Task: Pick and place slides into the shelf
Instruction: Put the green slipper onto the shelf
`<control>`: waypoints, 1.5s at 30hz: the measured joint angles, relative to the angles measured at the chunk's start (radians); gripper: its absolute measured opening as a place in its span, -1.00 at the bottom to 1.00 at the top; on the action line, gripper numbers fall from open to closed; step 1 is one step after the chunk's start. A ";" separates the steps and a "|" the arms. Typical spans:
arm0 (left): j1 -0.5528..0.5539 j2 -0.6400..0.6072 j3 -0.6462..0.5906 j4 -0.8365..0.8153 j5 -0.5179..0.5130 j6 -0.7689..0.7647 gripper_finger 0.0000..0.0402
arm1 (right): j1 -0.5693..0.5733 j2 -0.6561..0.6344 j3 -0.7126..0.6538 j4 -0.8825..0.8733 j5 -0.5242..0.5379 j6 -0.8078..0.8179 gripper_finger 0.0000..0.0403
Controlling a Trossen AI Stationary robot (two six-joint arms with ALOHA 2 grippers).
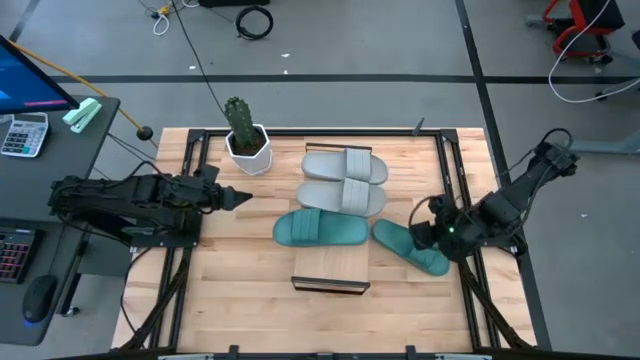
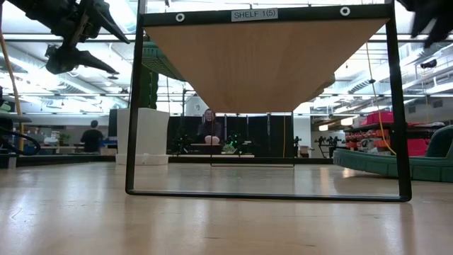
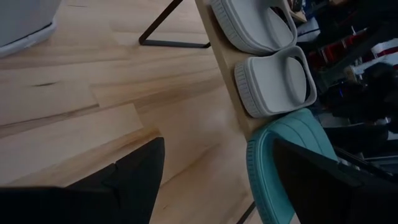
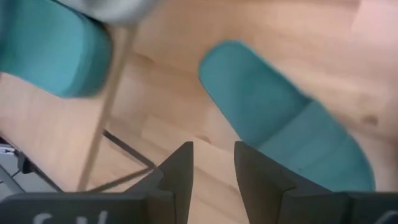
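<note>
Beside the long light-wood shelf (image 1: 330,268), our right gripper (image 1: 428,237), fingers slightly apart and empty, must grasp the last teal foam slide (image 1: 411,247); left gripper (image 1: 236,198) waits spread.

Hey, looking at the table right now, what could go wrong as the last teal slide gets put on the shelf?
1. The right gripper hangs above the loose teal slide, and its fingers are only slightly parted, perhaps too narrow to straddle the wide foam.
2. The shelf already carries two grey slides and a teal one; only the near end is free, so a skewed placement might nudge that teal slide.
3. The left gripper, open, waits beside the shelf and could obstruct.
</note>
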 joint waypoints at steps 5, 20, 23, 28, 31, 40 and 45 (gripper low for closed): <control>0.000 0.000 0.000 0.001 0.000 -0.003 0.50 | 0.112 0.003 -0.046 0.002 0.023 0.209 -0.39; 0.000 0.000 0.000 0.052 -0.001 0.001 0.50 | 0.181 0.016 -0.048 0.001 0.050 0.269 -0.39; 0.000 0.000 0.000 0.069 -0.001 0.002 0.50 | 0.181 0.014 -0.047 -0.009 0.050 0.249 -0.39; 0.000 0.000 0.000 0.066 0.000 0.002 0.50 | 0.180 0.014 -0.047 -0.043 0.030 0.203 -0.39; 0.000 0.000 0.000 0.066 0.000 0.002 0.50 | 0.164 0.014 -0.047 -0.084 0.021 0.203 -0.39; -0.001 0.000 0.000 0.066 0.000 0.001 0.50 | 0.120 0.014 -0.072 -0.133 -0.101 0.253 -0.39; -0.001 0.000 0.000 0.066 0.001 0.010 0.50 | 0.142 0.016 -0.154 -0.003 -0.121 0.307 -0.39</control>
